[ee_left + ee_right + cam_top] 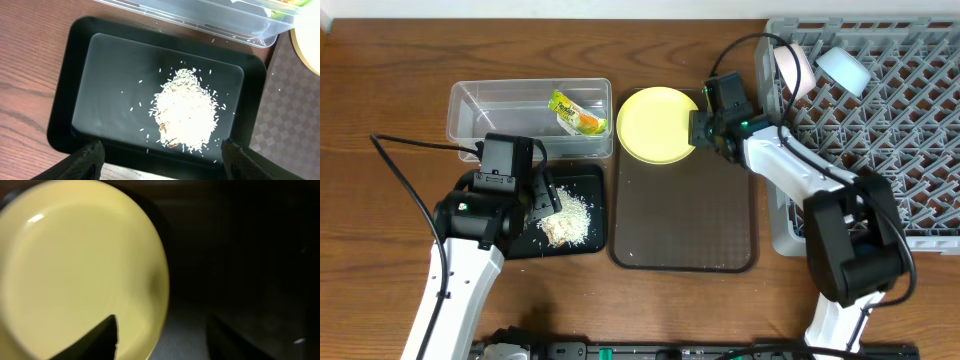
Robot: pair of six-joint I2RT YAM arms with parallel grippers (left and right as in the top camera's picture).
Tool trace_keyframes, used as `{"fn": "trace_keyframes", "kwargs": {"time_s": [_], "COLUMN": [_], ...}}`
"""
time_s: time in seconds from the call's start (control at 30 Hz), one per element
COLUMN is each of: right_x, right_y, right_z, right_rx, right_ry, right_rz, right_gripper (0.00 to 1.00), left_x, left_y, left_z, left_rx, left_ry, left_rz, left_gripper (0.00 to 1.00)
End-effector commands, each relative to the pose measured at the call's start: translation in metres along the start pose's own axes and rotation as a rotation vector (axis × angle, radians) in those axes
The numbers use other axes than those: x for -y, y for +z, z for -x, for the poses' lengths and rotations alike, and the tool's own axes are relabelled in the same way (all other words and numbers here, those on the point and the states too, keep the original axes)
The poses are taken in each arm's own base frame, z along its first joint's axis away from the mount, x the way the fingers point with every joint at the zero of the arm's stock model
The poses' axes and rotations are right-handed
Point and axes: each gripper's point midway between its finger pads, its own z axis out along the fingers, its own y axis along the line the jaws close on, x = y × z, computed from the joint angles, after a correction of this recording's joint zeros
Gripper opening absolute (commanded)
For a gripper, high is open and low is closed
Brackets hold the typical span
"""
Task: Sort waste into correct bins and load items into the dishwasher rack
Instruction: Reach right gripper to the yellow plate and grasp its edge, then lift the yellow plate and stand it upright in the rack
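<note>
Right gripper point(697, 130): arm stretched from the near right up and left across the rack corner, wrist bent down to the right rim of the pale yellow plate point(658, 124). In the wrist view the jaws are parted, one finger point(97, 341) over the plate face and the other off to the right; the rim sits between them with a gap, so it isn't clamped. The plate lies on the far left corner of the brown tray point(685, 220), overhanging onto the desk point(380, 60).

Left gripper point(160, 152): arm comes up from the near left, wrist pointing straight down over the black tub point(585, 245). Jaws spread wide and holding nothing, tips at the tub's near rim. The rice pile point(186, 112) sits right of centre in that tub.

The clear tub point(480, 105) is just beyond the black one, with the wrapper point(577, 112) inside at its right end.

The dishwasher rack point(890, 130) is far right, with the pinkish-white bowl point(796, 66) and light blue bowl point(843, 68) at its far left corner.
</note>
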Motion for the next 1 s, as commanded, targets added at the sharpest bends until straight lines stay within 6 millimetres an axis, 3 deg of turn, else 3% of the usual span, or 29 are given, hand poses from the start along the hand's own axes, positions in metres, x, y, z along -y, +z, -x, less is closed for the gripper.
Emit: {"fn": "trace_keyframes", "kwargs": {"time_s": [0.0, 0.17, 0.23, 0.4, 0.53, 0.6, 0.73, 0.97], "right_x": [-0.005, -0.006, -0.003, 0.001, 0.005, 0.010, 0.025, 0.046], "right_y": [0.013, 0.022, 0.022, 0.021, 0.012, -0.001, -0.049, -0.152], "right_z": [-0.011, -0.029, -0.036, -0.042, -0.036, -0.026, 0.010, 0.052], "right_rx": [-0.029, -0.081, -0.107, -0.133, -0.126, -0.103, 0.001, 0.156], "right_ry": [0.047, 0.030, 0.028, 0.048, 0.054, 0.042, -0.030, -0.178], "right_rz": [-0.008, -0.024, -0.039, -0.054, -0.059, -0.065, -0.106, -0.118], "right_gripper": [0.47, 0.40, 0.26, 0.03, 0.01, 0.01, 0.01, 0.01], "left_x": [-0.001, -0.001, -0.001, -0.001, -0.001, -0.002, -0.001, -0.001], "left_y": [0.000, 0.000, 0.000, 0.000, 0.000, 0.000, 0.000, 0.000], "left_z": [0.002, 0.002, 0.002, 0.002, 0.002, 0.002, 0.002, 0.002], "left_rx": [0.002, 0.002, 0.002, 0.002, 0.002, 0.002, 0.002, 0.002], "left_ry": [-0.011, -0.011, -0.011, -0.011, -0.011, -0.011, -0.011, -0.011], "left_rz": [0.007, 0.007, 0.007, 0.007, 0.007, 0.007, 0.007, 0.007], "left_gripper": [0.78, 0.78, 0.78, 0.78, 0.78, 0.78, 0.78, 0.78]}}
